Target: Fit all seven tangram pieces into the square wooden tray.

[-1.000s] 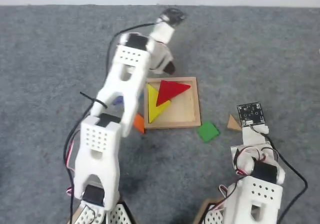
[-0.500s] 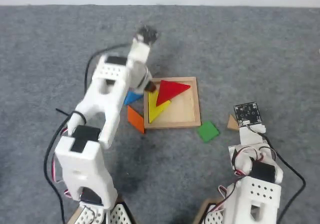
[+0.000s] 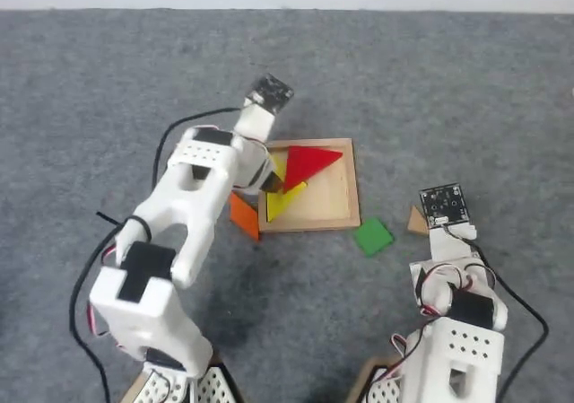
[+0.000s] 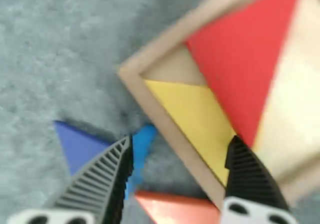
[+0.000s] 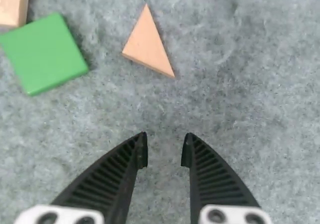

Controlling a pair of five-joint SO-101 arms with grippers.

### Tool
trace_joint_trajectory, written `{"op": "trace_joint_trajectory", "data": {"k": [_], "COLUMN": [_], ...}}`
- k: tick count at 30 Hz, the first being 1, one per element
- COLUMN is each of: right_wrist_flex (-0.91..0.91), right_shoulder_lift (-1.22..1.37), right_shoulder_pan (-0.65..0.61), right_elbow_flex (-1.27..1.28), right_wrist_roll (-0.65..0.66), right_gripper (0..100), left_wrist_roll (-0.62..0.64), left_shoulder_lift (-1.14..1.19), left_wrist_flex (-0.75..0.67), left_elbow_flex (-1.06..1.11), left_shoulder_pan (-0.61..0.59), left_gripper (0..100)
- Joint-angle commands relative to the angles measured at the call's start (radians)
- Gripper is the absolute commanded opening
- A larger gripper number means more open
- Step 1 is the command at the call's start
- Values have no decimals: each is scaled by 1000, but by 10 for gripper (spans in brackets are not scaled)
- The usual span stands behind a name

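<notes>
The square wooden tray (image 3: 355, 190) holds a red triangle (image 3: 309, 162) and a yellow triangle (image 3: 285, 198). My left gripper (image 3: 270, 184) hangs open over the tray's left rim. In the left wrist view this gripper (image 4: 180, 154) straddles the rim (image 4: 150, 107), with a blue piece (image 4: 80, 141) by one finger and the yellow triangle (image 4: 195, 109) by the other. An orange piece (image 3: 242, 214) lies just left of the tray. My right gripper (image 5: 165, 146) is open over bare carpet, short of a green square (image 5: 42, 52) and a tan triangle (image 5: 147, 44).
The green square (image 3: 372, 237) and tan triangle (image 3: 417, 221) lie on the grey carpet to the right of the tray's near corner. The tray's lower right part is bare wood. The left arm's white links stretch across the carpet left of the tray.
The left arm swung from behind the tray's far left corner toward me, and its gripper now sits over the left rim, covering the blue piece in the high view. The right arm stayed still.
</notes>
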Motion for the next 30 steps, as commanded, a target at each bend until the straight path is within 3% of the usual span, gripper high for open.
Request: {"op": "trace_joint_trajectory", "data": {"k": [1, 11, 18, 30], "right_wrist_flex": [-21, -21, -22, -22], "right_shoulder_lift": [-15, -15, -16, -16], "right_shoulder_pan": [-13, -13, -15, -15], "right_elbow_flex": [-5, -5, 2, 3], "right_wrist_roll": [-14, -14, -14, -14], "right_gripper": [133, 133, 133, 133], "left_wrist_roll": [-14, -14, -20, -12], "left_shoulder_lift": [-163, -157, -150, 20], "left_wrist_flex": [-20, -55, -55, -97], "left_elbow_flex": [67, 64, 24, -48], "left_shoulder_pan": [51, 54, -43, 26], "left_gripper": [283, 284, 283, 283]}}
